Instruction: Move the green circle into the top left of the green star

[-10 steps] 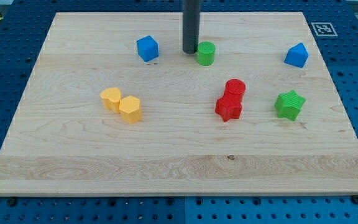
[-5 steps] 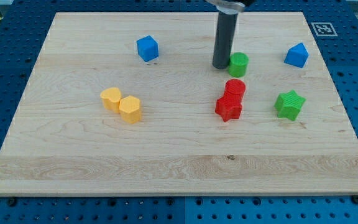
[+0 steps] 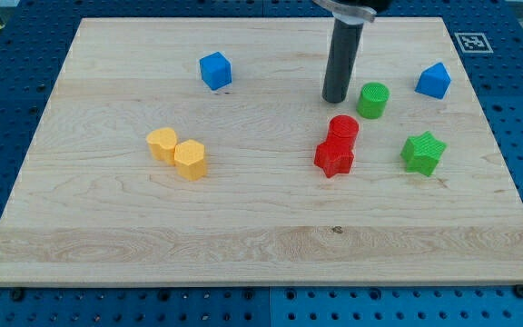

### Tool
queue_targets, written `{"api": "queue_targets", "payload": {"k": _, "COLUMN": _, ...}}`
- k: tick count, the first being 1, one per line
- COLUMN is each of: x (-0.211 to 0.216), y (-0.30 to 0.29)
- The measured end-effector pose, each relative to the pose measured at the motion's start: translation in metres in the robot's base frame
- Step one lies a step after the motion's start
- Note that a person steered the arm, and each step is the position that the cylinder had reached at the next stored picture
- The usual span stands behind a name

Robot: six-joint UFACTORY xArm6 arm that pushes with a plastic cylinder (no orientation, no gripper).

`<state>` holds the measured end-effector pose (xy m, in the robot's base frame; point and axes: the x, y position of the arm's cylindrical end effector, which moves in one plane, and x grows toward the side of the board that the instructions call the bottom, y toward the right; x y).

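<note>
Fingers? None on this arm, so nothing opens, closes or grips: it ends in a dark rod, and my tip [image 3: 336,99] is planted on the wooden table [image 3: 261,245] in the upper right part of the frame. Just to the view's right of it sits the green circle [image 3: 372,100], close beside the rod with a thin strip of wood showing between them, so tip and block look apart rather than pressed together.

Down and to the right of that circle stands the green star [image 3: 423,153], near it with clear wood between the two. So the circle sits at the star's upper left, not touching it.

Directly below my tip, the red cylinder [image 3: 342,130] and the red star-like block [image 3: 334,158] sit huddled together, touching, the cylinder toward the view's top. They lie to the left of the green star and below-left of the green circle.

Up in the right corner area, a blue block [image 3: 433,80] with a peaked top rests well to the right of the circle. Over at upper left of centre, a blue cube [image 3: 215,70] sits alone. At the left of the frame, two yellow blocks [image 3: 177,152] press against each other, well away from everything else.
</note>
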<state>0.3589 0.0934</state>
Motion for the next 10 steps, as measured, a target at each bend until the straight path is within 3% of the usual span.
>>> {"api": "queue_targets", "payload": {"k": 4, "x": 0.005, "y": 0.065}}
{"api": "queue_targets", "payload": {"k": 8, "x": 0.012, "y": 0.055}}
{"api": "queue_targets", "payload": {"k": 10, "x": 0.067, "y": 0.061}}
